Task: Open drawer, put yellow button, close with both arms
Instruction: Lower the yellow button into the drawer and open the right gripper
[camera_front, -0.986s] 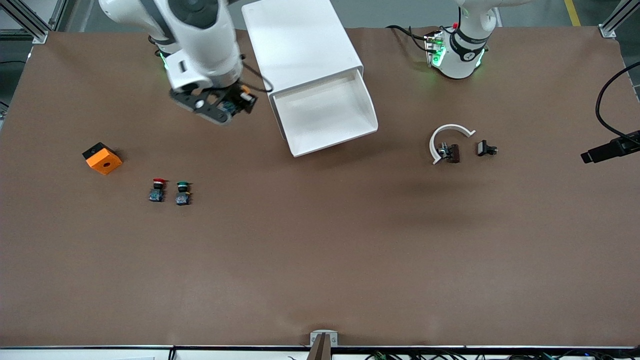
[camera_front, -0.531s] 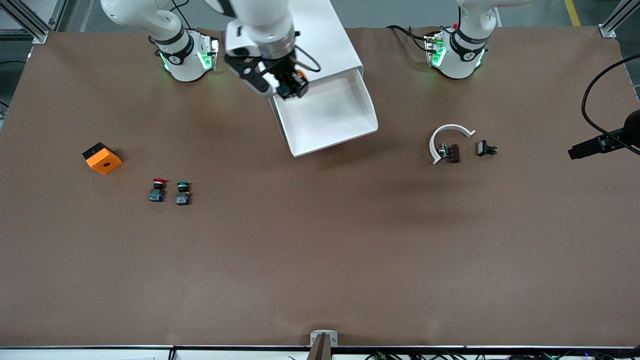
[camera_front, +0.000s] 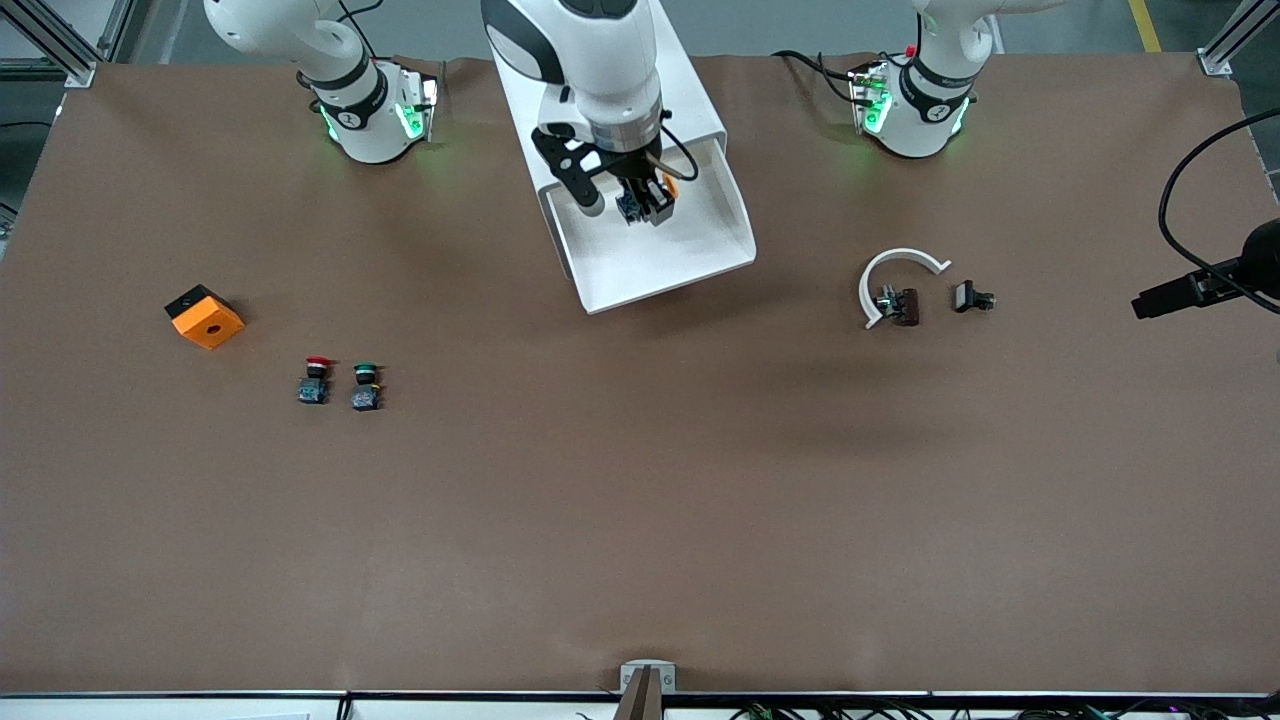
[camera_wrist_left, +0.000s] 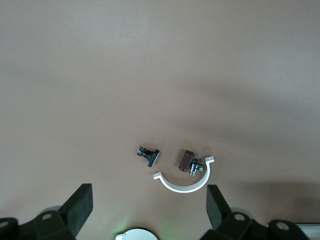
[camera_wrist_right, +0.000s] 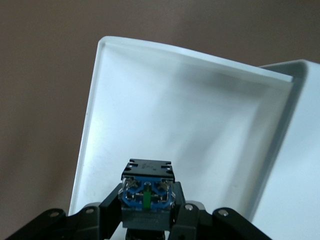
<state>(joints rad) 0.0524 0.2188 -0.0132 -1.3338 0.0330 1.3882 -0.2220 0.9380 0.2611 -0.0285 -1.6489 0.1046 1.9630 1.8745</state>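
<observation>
The drawer (camera_front: 700, 250) stands pulled open from the white cabinet (camera_front: 600, 70), and its white tray also shows in the right wrist view (camera_wrist_right: 175, 110). My right gripper (camera_front: 640, 203) is over the open tray, shut on the yellow button (camera_front: 668, 186). In the right wrist view the button's blue-and-black body (camera_wrist_right: 147, 187) sits clamped in the right gripper (camera_wrist_right: 147, 207), and its cap is hidden. My left gripper (camera_wrist_left: 150, 190) is open and empty, high over the table at the left arm's end. It shows at the right edge of the front view.
A red-capped button (camera_front: 315, 380) and a green-capped button (camera_front: 366, 386) stand near an orange block (camera_front: 204, 316) toward the right arm's end. A white ring (camera_front: 895, 275) and two small dark parts (camera_front: 903, 305) (camera_front: 972, 297) lie toward the left arm's end, also in the left wrist view (camera_wrist_left: 185, 185).
My right gripper has carried the yellow button from over the bare table beside the cabinet to over the open drawer tray. The things on the table have not moved.
</observation>
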